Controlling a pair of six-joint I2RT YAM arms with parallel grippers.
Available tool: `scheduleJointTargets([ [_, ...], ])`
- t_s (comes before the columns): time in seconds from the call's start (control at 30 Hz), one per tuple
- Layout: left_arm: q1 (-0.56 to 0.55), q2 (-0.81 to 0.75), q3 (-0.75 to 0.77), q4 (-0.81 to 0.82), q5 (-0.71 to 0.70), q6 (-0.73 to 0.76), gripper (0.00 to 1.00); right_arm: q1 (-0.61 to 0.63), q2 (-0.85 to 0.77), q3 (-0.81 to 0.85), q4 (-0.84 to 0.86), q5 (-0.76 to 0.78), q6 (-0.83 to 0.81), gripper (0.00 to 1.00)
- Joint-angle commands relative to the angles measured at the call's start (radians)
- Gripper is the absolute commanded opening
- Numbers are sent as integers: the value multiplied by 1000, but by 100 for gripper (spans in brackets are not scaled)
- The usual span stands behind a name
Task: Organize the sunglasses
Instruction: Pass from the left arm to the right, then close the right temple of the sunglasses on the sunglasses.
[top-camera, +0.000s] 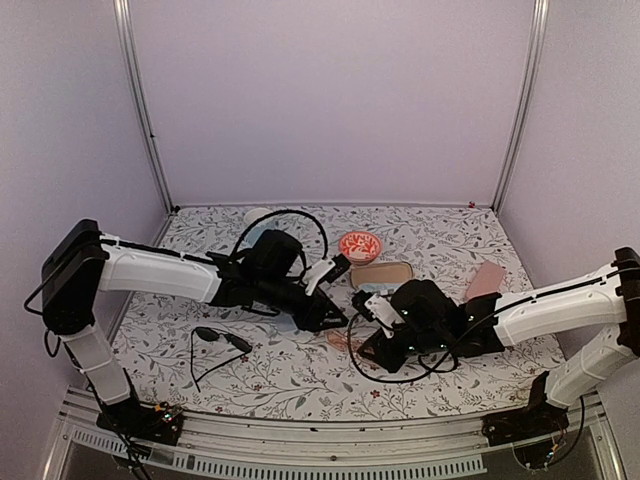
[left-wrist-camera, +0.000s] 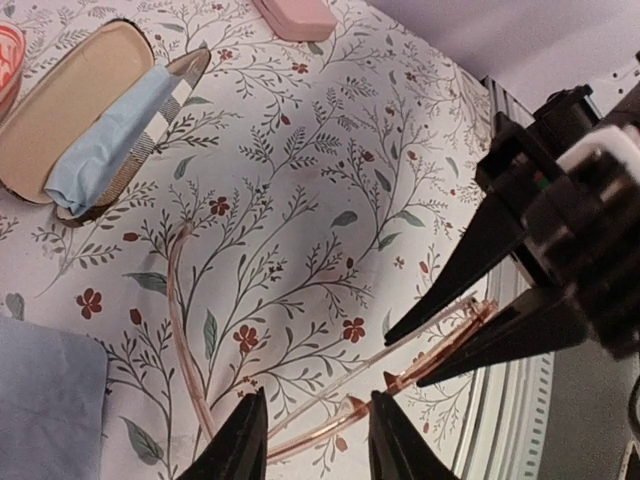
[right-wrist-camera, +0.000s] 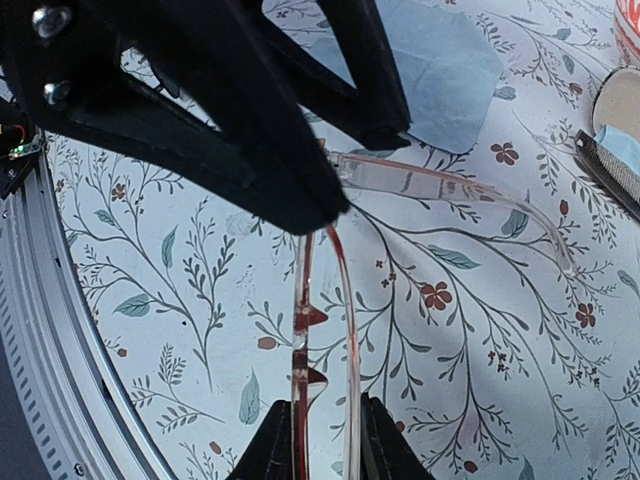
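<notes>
Nearest us runs the metal rail (top-camera: 330, 440) along the near edge of the bench (top-camera: 450, 235), and we read across from there. On the left, the black sunglasses (top-camera: 222, 340) lie flat with their thin arms unfolded, well apart from both grippers.

Next comes the left gripper (left-wrist-camera: 318, 398), partly open and clamped on nothing. Its fingers straddle the pinkish frame (right-wrist-camera: 450, 188) near one hinge. The frame's front bar runs from there straight across to the right gripper (right-wrist-camera: 325, 403). We judge that gripper still closing on the bar beside the nose pads (the gap looks wider than the frame itself). We cannot tell whether the frame rests on the bench or hangs just above it.

One temple stands unfolded and points away from the rail towards the open brown case (left-wrist-camera: 70, 90), where a light-blue cloth (left-wrist-camera: 110, 130) fills part of the lining. That is the relation the coming move turns on, in our judgement. The frame's long axis spans the two grippers and the right arm is still closing to take hold. The case lies beyond the frame on the far side, nearer the right arm than the left.

The rail crowds the near side in both wrist views, so the free room is towards the case. Farther right, the pink case (top-camera: 485, 280) lies well apart.
</notes>
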Motion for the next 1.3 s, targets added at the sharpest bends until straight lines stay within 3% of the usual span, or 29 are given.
scheduleJointTargets([
  [0.0, 32, -69, -65, 74, 69, 8, 39, -21, -55, -34, 62, -73, -11, 23],
  [0.27, 98, -178, -245, 241, 204, -28, 63, -64, -162, -80, 92, -238, -31, 22],
  [0.4, 105, -189, -271, 267, 247, -5, 78, -75, -187, -82, 93, -282, -36, 22],
  [0.53, 105, -167, -265, 289, 314, 1, 86, -79, -195, -79, 104, -308, -37, 22],
  [1.03, 85, -113, -213, 236, 354, 7, 87, -88, -198, -93, 176, -334, -11, 20],
  [1.27, 54, -98, -182, 220, 386, 24, 74, -88, -193, -96, 191, -330, -3, 20],
])
